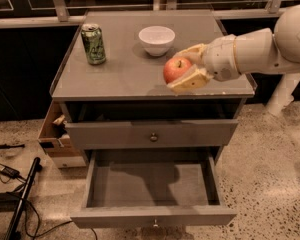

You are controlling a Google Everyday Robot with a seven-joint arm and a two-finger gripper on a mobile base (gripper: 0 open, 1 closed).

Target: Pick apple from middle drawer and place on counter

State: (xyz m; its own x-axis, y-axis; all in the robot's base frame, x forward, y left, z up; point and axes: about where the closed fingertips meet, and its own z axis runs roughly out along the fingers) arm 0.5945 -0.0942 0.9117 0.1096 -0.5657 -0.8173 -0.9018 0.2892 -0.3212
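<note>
The red apple (174,70) is held between the two pale fingers (189,80) of my gripper (179,70), which is shut on it. The arm reaches in from the right. The apple hangs just above the front right part of the grey counter (115,76) and casts a shadow on it. The middle drawer (152,215) is pulled open below, and its grey floor is bare. Above it is another shut grey drawer front (153,133) with a knob.
A green can (93,44) stands at the counter's back left and a white bowl (156,38) at the back middle, just behind the apple. A cardboard box (54,140) sits left of the cabinet. Cables and a black pole (20,199) lie on the floor.
</note>
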